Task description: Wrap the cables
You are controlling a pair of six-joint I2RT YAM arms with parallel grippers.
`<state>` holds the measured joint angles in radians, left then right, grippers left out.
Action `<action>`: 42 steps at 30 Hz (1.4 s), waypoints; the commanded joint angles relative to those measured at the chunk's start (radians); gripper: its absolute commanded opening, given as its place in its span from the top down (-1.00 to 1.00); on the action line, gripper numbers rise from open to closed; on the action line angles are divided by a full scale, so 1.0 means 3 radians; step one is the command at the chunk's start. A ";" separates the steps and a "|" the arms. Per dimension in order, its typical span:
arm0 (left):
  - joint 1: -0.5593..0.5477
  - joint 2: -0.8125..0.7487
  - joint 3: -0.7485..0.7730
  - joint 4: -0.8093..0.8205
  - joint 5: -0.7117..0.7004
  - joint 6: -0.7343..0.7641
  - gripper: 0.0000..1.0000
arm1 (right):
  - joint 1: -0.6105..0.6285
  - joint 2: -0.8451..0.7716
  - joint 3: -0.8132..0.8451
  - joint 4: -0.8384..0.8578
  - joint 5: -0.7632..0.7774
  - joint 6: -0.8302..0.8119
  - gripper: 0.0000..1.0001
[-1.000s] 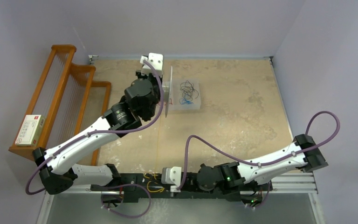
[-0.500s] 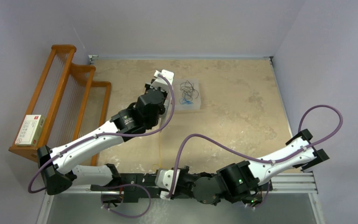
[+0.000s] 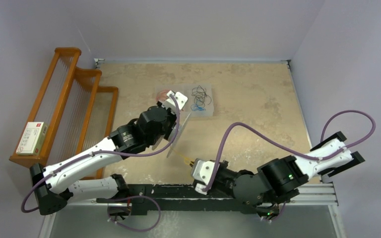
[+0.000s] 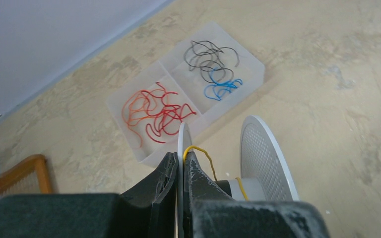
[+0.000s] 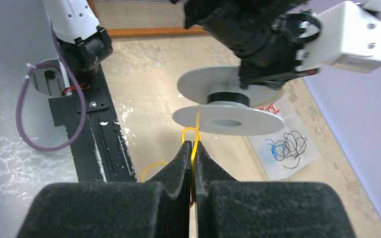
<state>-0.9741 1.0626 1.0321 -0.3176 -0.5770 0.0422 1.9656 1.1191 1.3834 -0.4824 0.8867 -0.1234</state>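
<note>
My left gripper (image 4: 180, 157) is shut on one flange of the white spool (image 4: 265, 153) and holds it tilted above the table; in the top view the spool (image 3: 177, 138) is seen edge-on. A yellow cable (image 4: 194, 147) arches from that flange down to the spool's hub. My right gripper (image 5: 192, 146) is shut on the yellow cable (image 5: 191, 129), which runs up to the spool (image 5: 228, 119) just ahead of it. In the top view the right gripper (image 3: 191, 162) sits just below and right of the spool, the cable (image 3: 186, 158) at its tip.
A clear tray (image 3: 207, 112) holds red wires (image 4: 154, 111), black wires (image 4: 208, 54) and blue wires (image 4: 221, 89). A wooden rack (image 3: 74, 99) with a small box (image 3: 32, 138) stands at the left. A black rail (image 3: 149, 191) runs along the near edge.
The left arm has carried the spool from beside the tray toward the near middle and tilted it. The right gripper has moved from the rail out over the table with the yellow cable.
</note>
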 commanded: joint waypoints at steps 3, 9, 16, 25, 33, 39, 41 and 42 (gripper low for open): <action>-0.0056 -0.0192 -0.0105 -0.0067 0.0613 0.0263 1.00 | 0.0065 -0.0258 0.0326 -0.0278 0.0268 0.0028 1.00; -0.0122 -0.0277 -0.0132 -0.0174 0.0936 0.0300 1.00 | 0.0065 -0.0331 0.0375 -0.0440 0.0685 0.0150 1.00; -0.0259 -0.0430 -0.0118 -0.0351 0.1457 0.0257 1.00 | 0.0060 -0.0500 0.0358 -0.0493 0.1058 0.0369 1.00; -0.0296 -0.0920 -0.0098 -0.0277 0.1948 -0.0017 1.00 | 0.0060 -0.0656 0.0274 -0.0951 0.1239 0.1021 1.00; -0.0296 -0.1390 -0.0085 -0.0095 0.2252 -0.0282 1.00 | 0.0060 -0.0698 0.0056 -0.1604 0.1284 0.2001 1.00; -0.0292 -0.1583 0.0041 0.0116 0.2461 -0.0523 1.00 | 0.0062 -0.0771 -0.0276 -0.1686 0.1212 0.2474 1.00; -0.0296 -0.1609 0.0081 0.0199 0.2450 -0.0589 1.00 | 0.0060 -0.0814 -0.0427 -0.1678 0.1191 0.2651 1.00; -0.0294 -0.1617 0.0094 0.0261 0.2435 -0.0629 1.00 | 0.0061 -0.0835 -0.0491 -0.1652 0.1169 0.2716 1.00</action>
<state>-1.0626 0.5945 1.0016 -0.4011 0.1215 -0.0723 1.9785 0.8959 1.2961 -0.9585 1.2156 0.5320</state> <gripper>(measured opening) 0.031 0.007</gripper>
